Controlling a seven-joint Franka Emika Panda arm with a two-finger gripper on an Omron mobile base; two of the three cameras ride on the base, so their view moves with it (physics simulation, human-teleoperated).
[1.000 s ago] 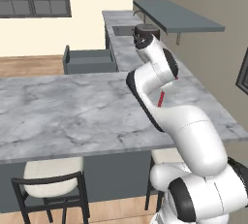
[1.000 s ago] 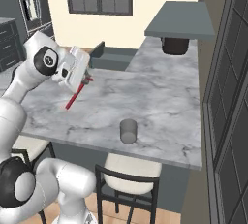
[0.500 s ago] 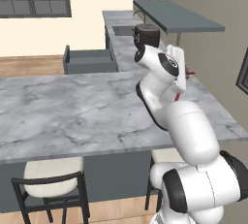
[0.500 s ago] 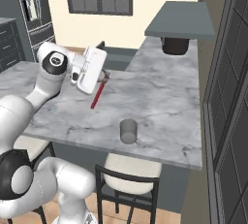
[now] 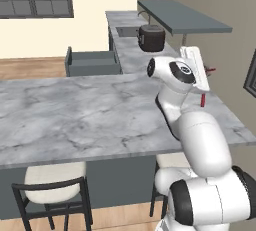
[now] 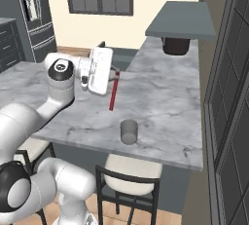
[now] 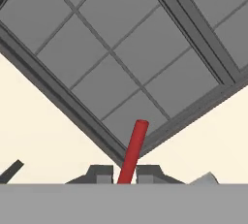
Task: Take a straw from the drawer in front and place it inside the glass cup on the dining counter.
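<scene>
A: How is the arm set?

B: It rises from the base, bends over the near edge of the dining counter (image 6: 160, 102), and the wrist is turned so the white hand stands on its side above the surface. The claw (image 6: 115, 74) points sideways toward the right end of the slab.

A: And its grip?

B: Clamped on the straw (image 6: 113, 92). In the hand view the two dark fingertips (image 7: 102, 173) sit tight against either side of the red stick (image 7: 132, 152).

A: Which way does the straw run?

B: Its long axis is steep, nearly upright, leaning a little. In the right base view the top end is at the claw and the lower end hangs down toward the marble, above the middle of the surface, clear of it.

A: What does each view add?

B: The right base view shows the glass cup (image 6: 129, 132), standing upright near the near edge, below and a little right of the straw's low end, apart from it. The left base view shows the drawer (image 5: 92, 63) pulled open beyond the far edge, and just a short piece of the straw (image 5: 203, 99) past the hand. The hand view looks at a gridded window pane.
</scene>
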